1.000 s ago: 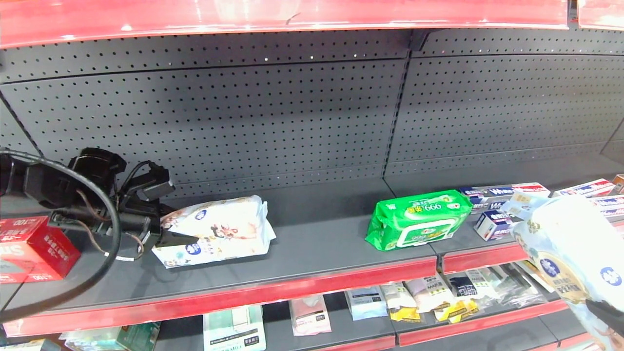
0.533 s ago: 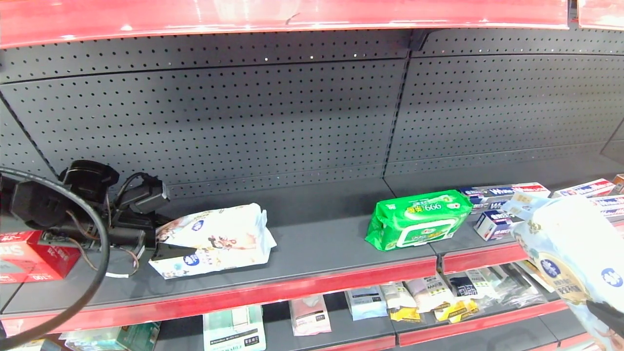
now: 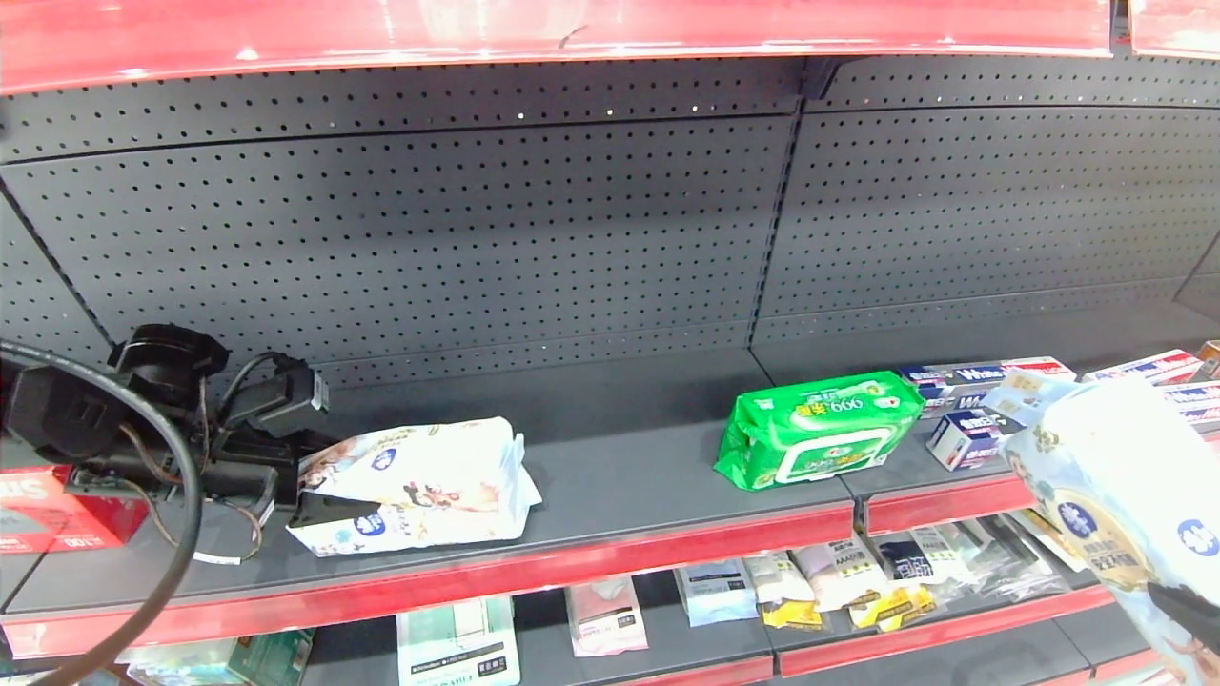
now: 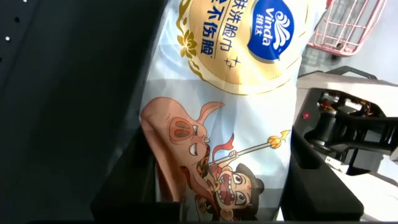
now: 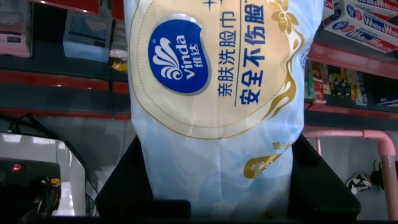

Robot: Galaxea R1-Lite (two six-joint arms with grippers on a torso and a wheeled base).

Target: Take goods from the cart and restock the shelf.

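The left end effector [image 3: 303, 497] is clamped on one short end of a white tissue pack [image 3: 419, 486], with a finger [image 4: 134, 180] pressed against each side of it in the left wrist view. This pack is low over the left part of the shelf [image 3: 620, 476], close to the red front edge. Its long axis runs roughly along that edge. The gripped end faces the shelf's left end and the free, crimped end points toward the middle. Whether its whole underside rests on the shelf is not clear.

The right end effector [image 3: 1182, 605] is closed around the lower end of a second white pack [image 3: 1115, 486]. The right wrist view shows its fingers [image 5: 134, 180] bearing on both sides of the wrapper. This pack is held in the air in front of the shelf's right end. Its long axis is steeply upright, with its top end leaning toward the shelf and up beside the toothpaste boxes [image 3: 986, 373].

A green wipes pack [image 3: 815, 429] lies flat right of the shelf's middle, near the front edge. A red box [image 3: 57, 505] sits at the far left end. A pink cart [image 4: 351, 28] shows in the left wrist view.
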